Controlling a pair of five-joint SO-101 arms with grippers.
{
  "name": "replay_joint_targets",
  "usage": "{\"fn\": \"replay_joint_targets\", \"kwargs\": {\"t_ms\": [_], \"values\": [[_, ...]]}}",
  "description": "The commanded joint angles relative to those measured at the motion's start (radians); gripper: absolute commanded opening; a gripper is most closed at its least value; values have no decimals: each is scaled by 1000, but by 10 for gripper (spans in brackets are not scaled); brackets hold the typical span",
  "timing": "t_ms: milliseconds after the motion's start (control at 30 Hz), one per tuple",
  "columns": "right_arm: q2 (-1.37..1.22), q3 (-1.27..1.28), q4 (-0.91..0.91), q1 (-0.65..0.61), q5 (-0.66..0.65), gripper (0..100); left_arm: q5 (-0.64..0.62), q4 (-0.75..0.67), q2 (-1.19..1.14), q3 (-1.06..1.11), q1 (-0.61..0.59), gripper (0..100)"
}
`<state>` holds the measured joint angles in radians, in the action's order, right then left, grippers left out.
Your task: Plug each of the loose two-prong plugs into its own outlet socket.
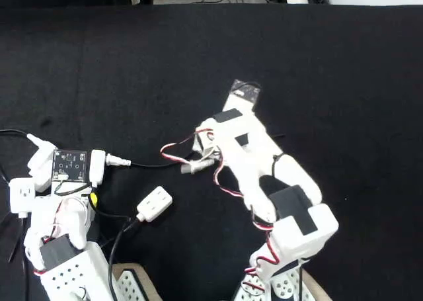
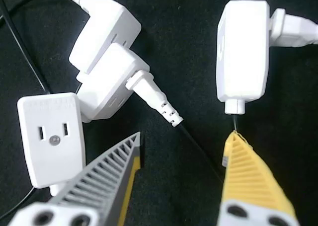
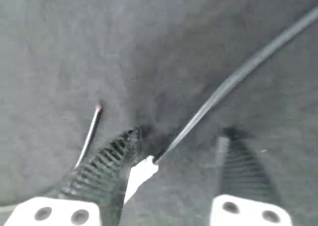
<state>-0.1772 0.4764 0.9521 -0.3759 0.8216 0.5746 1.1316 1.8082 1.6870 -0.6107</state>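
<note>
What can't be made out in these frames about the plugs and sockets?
- Right wrist view: the white piece on the cable is blurred; plug or not, unclear.
- High view: the right arm hides whatever lies under its wrist.
- Left wrist view: the frame edge cuts off the plug on the white block.

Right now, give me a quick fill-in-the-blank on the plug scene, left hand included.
The table is covered in ___ cloth.
The left hand hangs ___, gripping nothing.
One finger is grey, the other is ___.
The socket block by the grey finger is ___.
Missing: black; open; yellow; white.
</note>
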Motion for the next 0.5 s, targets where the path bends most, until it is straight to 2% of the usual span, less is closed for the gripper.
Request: {"fn": "replay_joint_targets", "kwargs": {"t_ms": [0,100,300,467], "values": [[10,-1,-40,12,2,67,-3,11,9,13,4,266],[10,-1,-38,12,0,17,-3,11,9,13,4,266],[21,-4,-31,15,-6,12,-3,11,9,13,4,266],[19,-114,141,17,-146,12,-3,11,9,13,4,266]]}}
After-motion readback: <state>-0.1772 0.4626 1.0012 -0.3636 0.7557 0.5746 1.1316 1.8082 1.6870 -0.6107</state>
